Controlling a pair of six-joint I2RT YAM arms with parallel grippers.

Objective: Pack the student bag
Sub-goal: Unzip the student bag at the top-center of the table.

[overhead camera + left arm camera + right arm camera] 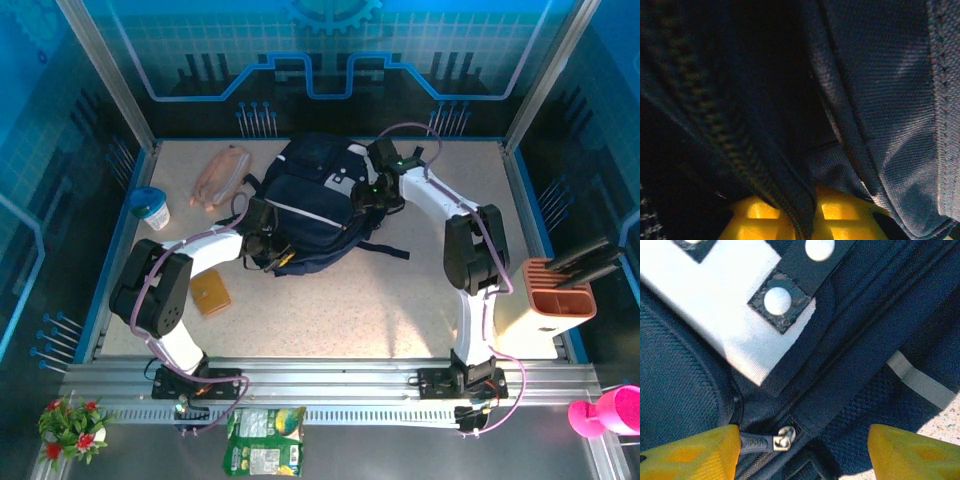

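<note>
Across the student bag, left gripper and right gripper point inward.

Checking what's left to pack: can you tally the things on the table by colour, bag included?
Navy: 1, backpack
Pink: 1, pouch
White with blue lid: 1, cup
Orange-brown: 1, flat pad
Orange and white: 1, holder
Total: 5

Bare table nearside of student bag
</note>
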